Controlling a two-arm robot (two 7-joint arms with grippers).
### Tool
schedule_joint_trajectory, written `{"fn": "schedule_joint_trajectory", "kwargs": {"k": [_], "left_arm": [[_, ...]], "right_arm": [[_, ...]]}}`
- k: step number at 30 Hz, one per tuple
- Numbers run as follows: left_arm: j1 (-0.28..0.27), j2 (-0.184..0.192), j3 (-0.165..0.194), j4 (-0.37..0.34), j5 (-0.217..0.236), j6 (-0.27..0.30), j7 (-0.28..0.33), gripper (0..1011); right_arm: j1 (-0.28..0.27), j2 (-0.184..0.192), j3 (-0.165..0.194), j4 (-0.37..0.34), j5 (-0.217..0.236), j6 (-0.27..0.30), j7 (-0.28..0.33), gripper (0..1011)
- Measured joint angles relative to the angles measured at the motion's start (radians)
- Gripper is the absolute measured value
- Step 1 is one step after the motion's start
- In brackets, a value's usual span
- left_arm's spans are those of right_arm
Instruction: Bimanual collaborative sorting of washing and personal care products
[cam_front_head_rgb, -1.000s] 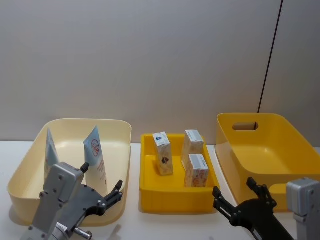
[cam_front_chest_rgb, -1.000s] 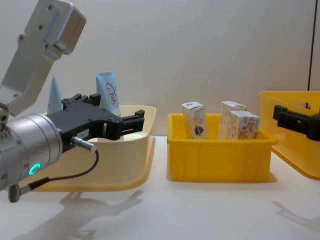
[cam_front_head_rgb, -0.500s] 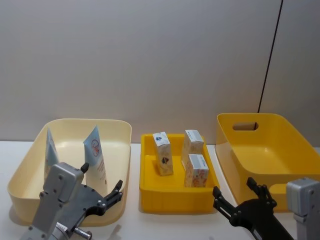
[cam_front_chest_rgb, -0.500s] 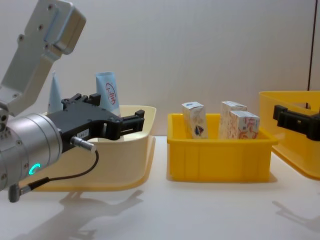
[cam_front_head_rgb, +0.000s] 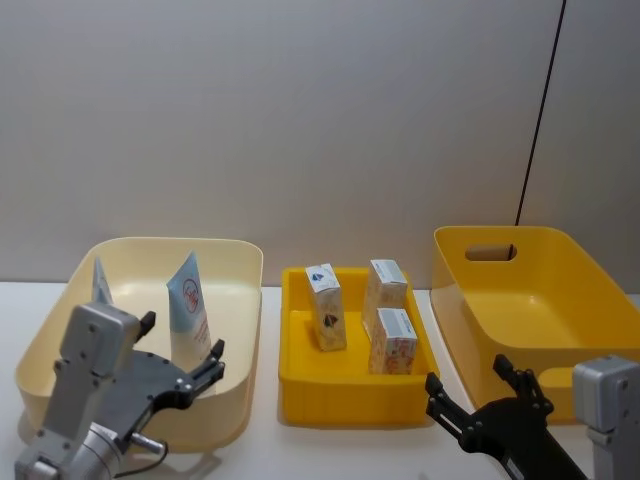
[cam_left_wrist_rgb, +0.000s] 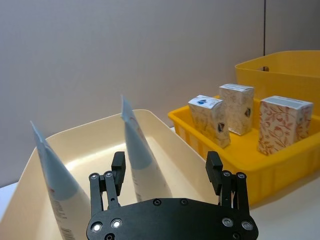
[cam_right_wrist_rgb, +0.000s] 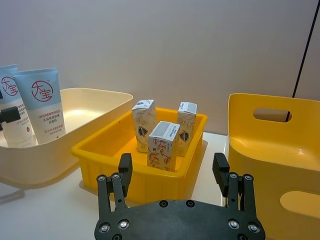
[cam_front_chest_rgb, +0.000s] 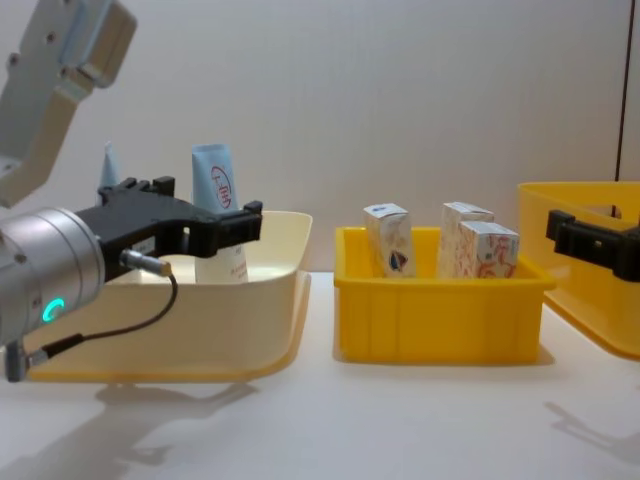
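Note:
Two light-blue tubes (cam_front_head_rgb: 188, 303) (cam_front_head_rgb: 100, 285) with red print stand upright in the cream bin (cam_front_head_rgb: 160, 243). Three white cartons (cam_front_head_rgb: 326, 306) (cam_front_head_rgb: 385, 284) (cam_front_head_rgb: 394, 340) stand in the small yellow tray (cam_front_head_rgb: 350, 395). My left gripper (cam_front_head_rgb: 182, 338) hovers open over the cream bin's front wall, pointing at the nearer tube (cam_left_wrist_rgb: 137, 150), which stands ahead of the fingers and apart from them. My right gripper (cam_front_head_rgb: 466, 375) is open and holds nothing, low in front of the tray's right corner, facing the cartons (cam_right_wrist_rgb: 162, 145).
A large deep yellow bin (cam_front_head_rgb: 540, 300) with a handle slot stands at the right, with nothing showing inside it. A plain grey wall runs behind the three containers. White tabletop lies in front of them.
My left gripper has swung left and forward, from beside the cream bin's front right corner to over its front wall, facing the tube. The right gripper has not moved.

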Motion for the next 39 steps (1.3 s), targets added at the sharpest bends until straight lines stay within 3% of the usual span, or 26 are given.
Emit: {"fn": "schedule_joint_trajectory", "kwargs": {"k": [12, 21, 39], "left_arm": [[-0.044, -0.021, -0.041, 0.053, -0.074, 0.049, -0.052, 1003], [-0.092, -0.048, -0.062, 0.137, -0.132, 0.073, -0.115, 1004], [-0.203, -0.112, -0.075, 0.32, -0.143, 0.035, -0.15, 1003]], "right_arm": [[0.0, 0.0, 0.0, 0.0, 0.0, 0.0, 0.0, 1001], [0.0, 0.0, 0.0, 0.0, 0.0, 0.0, 0.0, 1001], [0.0, 0.0, 0.0, 0.0, 0.0, 0.0, 0.0, 1001]]}}
